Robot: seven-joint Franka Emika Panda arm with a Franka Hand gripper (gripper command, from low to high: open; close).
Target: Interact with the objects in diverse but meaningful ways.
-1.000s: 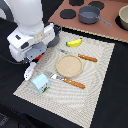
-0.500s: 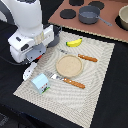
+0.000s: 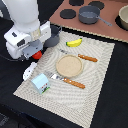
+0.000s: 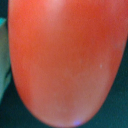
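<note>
Stage: your claw (image 3: 34, 53) sits at the red tomato (image 4: 65, 60) by the placemat's (image 3: 95, 85) left edge, grip unclear | Left: banana (image 3: 74, 42), carton (image 3: 41, 83), bottle (image 3: 29, 70) untouched, you judge

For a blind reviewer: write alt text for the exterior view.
A white robot arm's gripper hovers at a red tomato by the striped placemat. The mat holds a banana, round wooden plate, fork, knife and carton.

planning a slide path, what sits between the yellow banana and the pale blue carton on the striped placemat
In the exterior view, between the yellow banana and pale blue carton, the round wooden plate and the utensils lie on the striped placemat.
</note>
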